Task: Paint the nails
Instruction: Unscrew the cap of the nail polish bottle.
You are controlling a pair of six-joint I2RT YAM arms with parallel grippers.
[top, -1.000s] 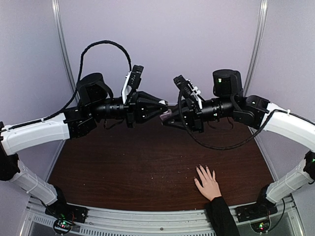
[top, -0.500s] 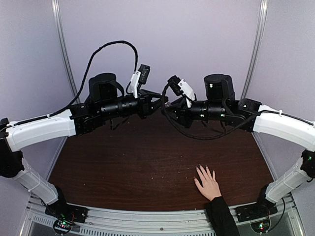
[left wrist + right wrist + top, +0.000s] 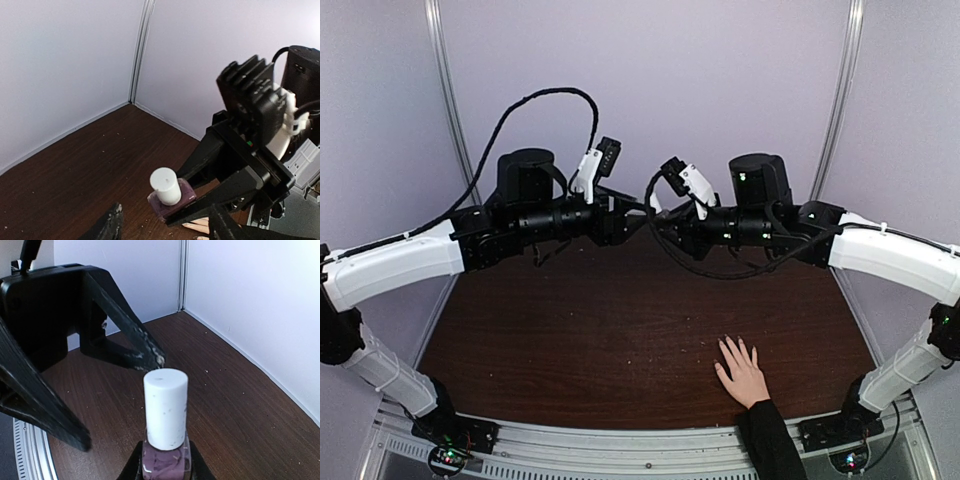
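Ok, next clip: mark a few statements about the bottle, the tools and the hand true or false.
The right tool grips the polish bottle. True.
The bottle's white cap is off. False: it sits on the bottle.
The left tool is clamped on the cap. False: its jaws stand open, clear of it.
The hand lies on the table, fingers spread. True.
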